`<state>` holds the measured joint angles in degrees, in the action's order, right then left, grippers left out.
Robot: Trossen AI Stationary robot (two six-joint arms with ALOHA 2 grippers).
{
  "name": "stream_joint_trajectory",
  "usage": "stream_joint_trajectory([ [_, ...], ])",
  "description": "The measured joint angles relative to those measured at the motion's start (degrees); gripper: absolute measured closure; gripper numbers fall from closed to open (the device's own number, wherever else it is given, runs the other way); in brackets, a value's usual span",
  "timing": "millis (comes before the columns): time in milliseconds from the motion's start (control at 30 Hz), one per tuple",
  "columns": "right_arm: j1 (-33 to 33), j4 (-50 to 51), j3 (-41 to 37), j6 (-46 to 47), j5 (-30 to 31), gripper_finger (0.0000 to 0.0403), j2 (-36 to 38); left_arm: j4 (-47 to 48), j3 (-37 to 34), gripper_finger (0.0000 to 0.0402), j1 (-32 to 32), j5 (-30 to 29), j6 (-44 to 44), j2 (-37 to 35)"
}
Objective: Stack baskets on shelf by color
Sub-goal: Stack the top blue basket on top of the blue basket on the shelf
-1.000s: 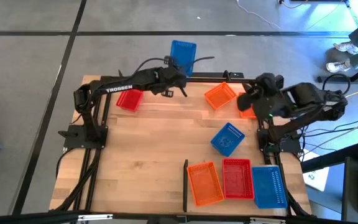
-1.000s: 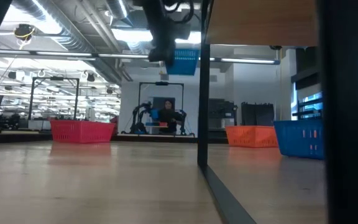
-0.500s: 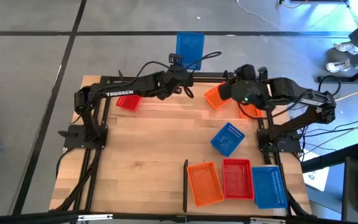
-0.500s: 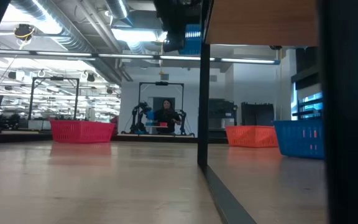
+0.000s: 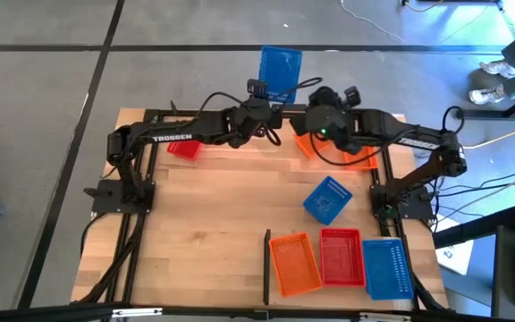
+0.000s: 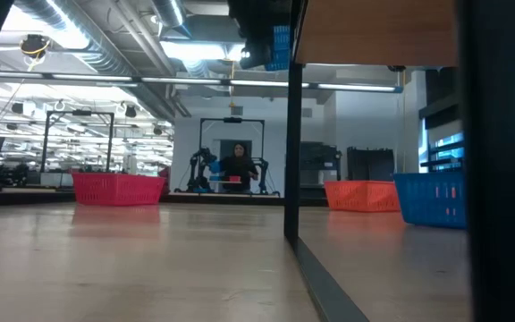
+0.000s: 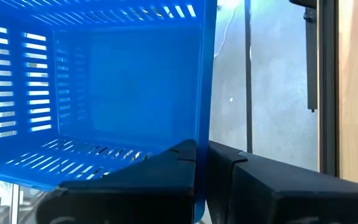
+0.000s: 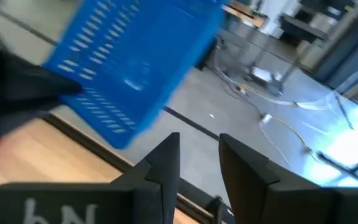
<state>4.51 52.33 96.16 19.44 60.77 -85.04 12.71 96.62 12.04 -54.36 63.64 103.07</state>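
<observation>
The left hand [image 5: 265,97] is clamped on the wall of a blue basket [image 5: 281,73], its fingers [image 7: 166,177] together on the thin plastic. It holds that basket in the air past the far edge of the shelf [image 5: 222,233], over the grey floor. In the left wrist view the basket's slotted inside faces the camera.

The right hand [image 5: 316,100] sits just beside it at the same far edge, fingers [image 8: 160,168] a little apart with nothing between them. The held basket shows ahead of them, tilted; whether they touch it is hard to tell.

On the shelf, a red basket [image 5: 183,148] lies at the far left under the left arm. An orange basket [image 5: 304,143] lies partly hidden under the right arm, and a second blue basket [image 5: 327,199] lies askew near the middle right. Along the near edge stand three side by side, right of the black divider [image 5: 266,266]: orange [image 5: 295,264], red [image 5: 341,257], blue [image 5: 385,267].
</observation>
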Motion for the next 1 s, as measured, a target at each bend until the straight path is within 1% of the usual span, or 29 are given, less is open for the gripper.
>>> stream_joint_trajectory([
  [200,0.3,-7.8,0.0,-9.0,-6.9,0.0292,0.0,0.0,0.0,0.0401,0.0,0.2,3.9,0.0],
  [367,1.6,-7.6,0.0,-11.1,-14.9,0.0292,0.0,0.0,0.0,0.0401,0.0,0.2,4.7,0.0],
  [467,2.1,-7.5,0.0,-14.7,-16.3,0.0292,0.1,0.0,0.0,0.0401,0.0,0.2,5.7,0.0],
  [633,2.1,-6.9,0.0,-27.7,-17.0,0.0292,2.0,0.1,0.0,0.0401,0.0,0.0,6.7,0.0],
  [700,2.1,-5.7,0.0,-34.0,-20.3,0.0292,3.3,0.3,0.0,0.0401,0.0,-0.1,8.8,0.0],
  [800,2.1,-2.8,0.0,-41.5,-28.0,0.0292,4.9,0.4,0.0,0.0401,0.0,-0.2,12.6,0.0],
  [867,2.5,-0.3,0.0,-44.4,-30.4,0.0292,5.7,0.6,0.0,0.0401,0.0,-0.2,14.8,0.0],
  [1000,3.0,2.7,0.0,-45.1,-30.5,0.0292,6.1,0.6,0.0,0.0401,0.0,-0.2,16.0,0.0],
])
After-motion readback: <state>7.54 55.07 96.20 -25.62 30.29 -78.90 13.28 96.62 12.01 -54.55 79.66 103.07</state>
